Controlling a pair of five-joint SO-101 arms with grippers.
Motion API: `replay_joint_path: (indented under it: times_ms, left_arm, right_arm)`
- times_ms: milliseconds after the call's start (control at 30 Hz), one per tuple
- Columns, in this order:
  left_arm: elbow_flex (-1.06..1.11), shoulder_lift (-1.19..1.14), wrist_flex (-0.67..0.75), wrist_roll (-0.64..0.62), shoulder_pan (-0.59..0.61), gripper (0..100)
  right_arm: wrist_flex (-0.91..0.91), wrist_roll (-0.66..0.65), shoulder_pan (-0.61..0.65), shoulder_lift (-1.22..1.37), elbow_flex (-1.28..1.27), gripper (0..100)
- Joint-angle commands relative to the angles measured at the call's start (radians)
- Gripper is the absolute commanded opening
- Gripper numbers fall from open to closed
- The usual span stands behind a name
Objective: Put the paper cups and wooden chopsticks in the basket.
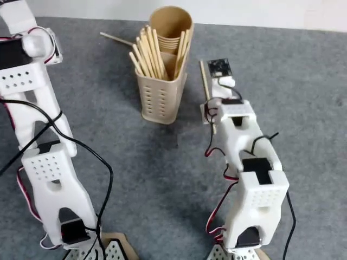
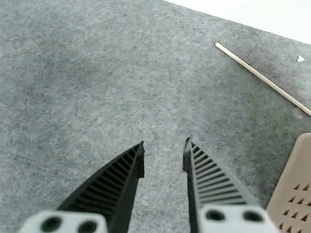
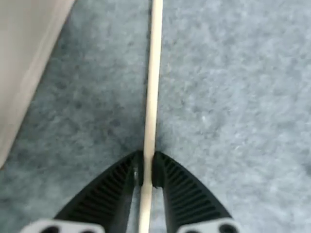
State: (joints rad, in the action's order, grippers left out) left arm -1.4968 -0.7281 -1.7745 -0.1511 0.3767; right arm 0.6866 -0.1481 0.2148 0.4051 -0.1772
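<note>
Grey felt (image 3: 233,97); right gripper (image 3: 147,158) low, pinching a chopstick (image 3: 154,73).

Open mat (image 1: 124,162) wide left of basket (image 1: 160,100) and in front; one loose stick (image 1: 116,39) lying far back-left. Basket mouth crowded: chopsticks (image 1: 149,54) fanned at front, cups (image 1: 172,24) stacked behind. Tight gap on basket's right, right gripper (image 3: 147,164) clamped on held stick (image 3: 153,73) lying alongside.

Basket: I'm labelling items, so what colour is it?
The basket is beige with rows of small holes, clearest in the high view.
</note>
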Motion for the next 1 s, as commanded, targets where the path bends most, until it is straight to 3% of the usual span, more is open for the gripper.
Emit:
replay_joint_path:
  times_ms: [0,133,400,700,967]
  left_arm:
    - [-0.002,0.058,-0.006,0.008,0.016,15]
    - [-0.002,0.059,-0.006,0.009,0.016,15]
    - [-0.004,0.061,-0.006,0.009,0.016,15]
    - [-0.004,0.059,-0.006,0.009,0.016,15]
    - [-0.004,0.061,-0.006,0.009,0.016,15]
  right_arm:
    - [0.139,-0.002,-0.01,-0.111,0.09,0.5]
    - [0.229,0.0,-0.021,-0.308,0.17,0.5]
    - [0.2,-0.006,0.042,-0.619,0.288,0.6]
    - [-0.383,0.0,0.171,-0.72,0.197,0.5]
    - [-0.905,0.0,0.314,-0.829,-0.326,0.5]
